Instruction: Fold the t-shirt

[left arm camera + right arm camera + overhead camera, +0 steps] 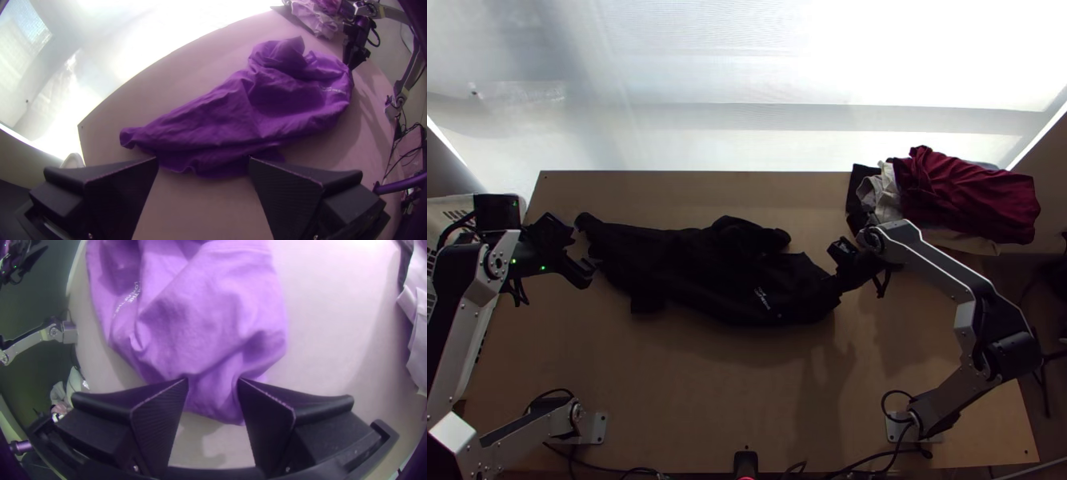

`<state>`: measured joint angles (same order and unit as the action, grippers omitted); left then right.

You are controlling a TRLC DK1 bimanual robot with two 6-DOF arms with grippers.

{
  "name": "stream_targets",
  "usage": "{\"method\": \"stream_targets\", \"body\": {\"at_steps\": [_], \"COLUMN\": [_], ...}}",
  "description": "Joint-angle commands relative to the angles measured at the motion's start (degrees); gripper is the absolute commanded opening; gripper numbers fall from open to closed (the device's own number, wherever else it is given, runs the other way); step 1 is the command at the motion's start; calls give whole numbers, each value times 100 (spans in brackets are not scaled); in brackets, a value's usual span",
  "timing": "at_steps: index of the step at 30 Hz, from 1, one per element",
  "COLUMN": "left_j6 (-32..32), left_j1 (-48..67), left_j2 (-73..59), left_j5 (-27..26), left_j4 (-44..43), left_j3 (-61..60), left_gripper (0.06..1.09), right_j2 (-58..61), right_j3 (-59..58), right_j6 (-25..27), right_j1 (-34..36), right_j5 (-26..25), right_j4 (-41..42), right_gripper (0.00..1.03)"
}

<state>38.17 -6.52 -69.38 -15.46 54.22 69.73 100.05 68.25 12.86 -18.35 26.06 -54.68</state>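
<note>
- Top view, nearest: the metal base plate (595,428) of the left arm is fixed to the light wooden table (715,408).
- Past it, the black t-shirt (699,268) lies across the middle, rumpled and bunched, narrowing towards the left arm's side; no clean fold shows.
- At its narrow end is the left gripper (584,250), its fingers wide apart with nothing between them.
- At the other end, the right gripper (213,379) has its fingers parted too, a puckered edge of cloth lying between their tips without being clamped.
- Farther, a lump of the shirt sticks up on its far side, and the clothes pile (963,192) sits at the far corner.
- Step in hand, I'd judge: getting hold of the shirt to straighten it before folding. Next, the right should close on that edge, the left come down on its end, then both draw the cloth flat.
</note>
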Motion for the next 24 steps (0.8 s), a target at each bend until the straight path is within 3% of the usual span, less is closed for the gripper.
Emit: {"method": "stream_targets", "body": {"at_steps": [1, 6, 9, 13, 17, 21, 24], "left_j6": [-38, -425, -864, -1031, -1181, -1312, -1471], "left_j1": [547, 2067, 2841, 2973, 2973, 2973, 2973], "left_j2": [522, 821, 892, 786, 514, 268, 162], "left_j5": [26, 571, 931, 1239, 1687, 2012, 2083], "left_j4": [282, 467, 19, -904, -1748, -2451, -2846], "left_j3": [-733, -1656, -2210, -2728, -3001, -3194, -3229], "left_gripper": [104, 104, 104, 104, 104, 104, 104], "right_j2": [111, 138, 146, 146, 146, 146, 155], "right_j3": [4, 31, 66, 101, 92, 101, 119], "right_j6": [15, 6, -3, -12, -12, -12, -12], "right_j1": [-11, -11, -28, -37, -55, -90, -90], "right_j5": [109, 109, 109, 250, 303, 443, 461], "right_j4": [18, 27, 27, 45, 45, 53, 53], "right_gripper": [52, 52, 51, 28, 25, 11, 11]}}
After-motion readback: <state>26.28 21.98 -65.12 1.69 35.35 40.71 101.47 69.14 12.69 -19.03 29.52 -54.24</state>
